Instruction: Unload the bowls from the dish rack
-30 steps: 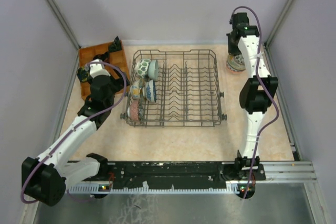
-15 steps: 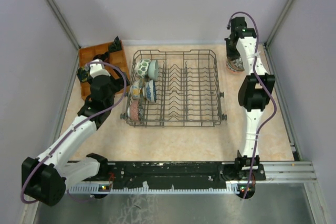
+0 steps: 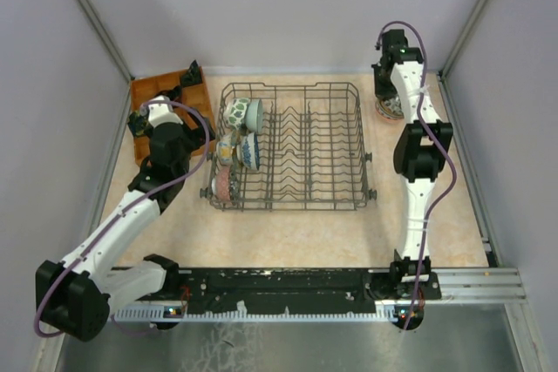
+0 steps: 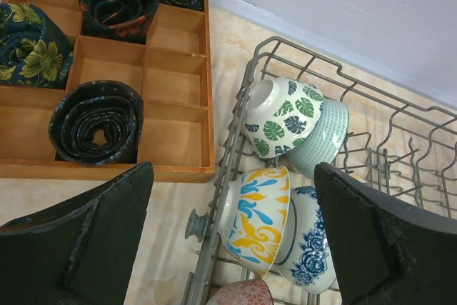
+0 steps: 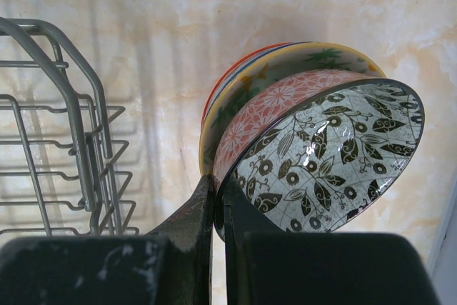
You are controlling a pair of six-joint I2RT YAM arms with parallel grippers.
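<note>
Left gripper [image 4: 233,169]: jaws wide apart, beside the left end of the dish rack [image 3: 301,206] at centre frame in the top view. Rack bowls [image 4: 265,208] stand on edge at that end. Upper right: right gripper [image 5: 218,189] is clamped on the rim of a tilted leaf-pattern bowl [image 5: 335,151], which leans on stacked bowls [image 5: 235,98] on the table [image 5: 143,5].

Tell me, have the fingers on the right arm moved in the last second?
Yes. In the top view the right arm's fingers, pinching the rim of a bowl, have drifted slightly left, toward the dish rack's far right corner.
</note>
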